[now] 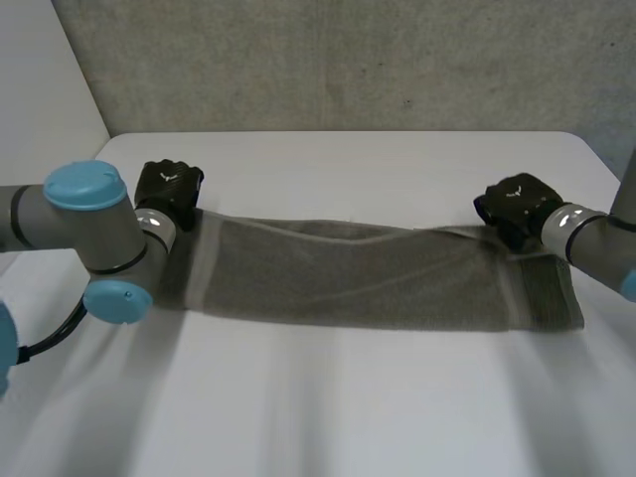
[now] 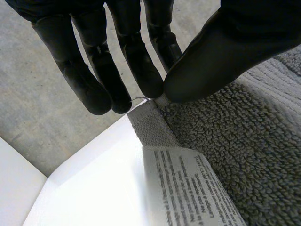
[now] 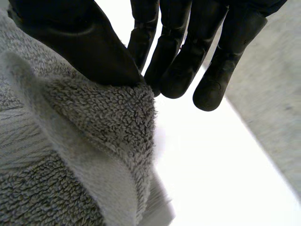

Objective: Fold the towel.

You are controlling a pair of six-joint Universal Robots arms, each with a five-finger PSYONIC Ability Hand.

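Note:
A grey towel (image 1: 348, 273) is stretched as a long band across the white table (image 1: 328, 397). My left hand (image 1: 167, 191) is at the towel's far left corner; its thumb (image 2: 221, 52) and fingers (image 2: 141, 70) pinch that corner of the towel (image 2: 225, 141), where a white care label (image 2: 188, 188) hangs. At the towel's far right corner sits my right hand (image 1: 515, 204); its thumb (image 3: 89, 47) presses the towel (image 3: 94, 122) edge against the fingers (image 3: 174, 61). The right end of the towel lies doubled under that hand.
A grey wall (image 1: 348, 60) rises behind the table's far edge. My left arm (image 1: 89, 234) comes in from the left, and my right arm (image 1: 601, 243) comes in from the right.

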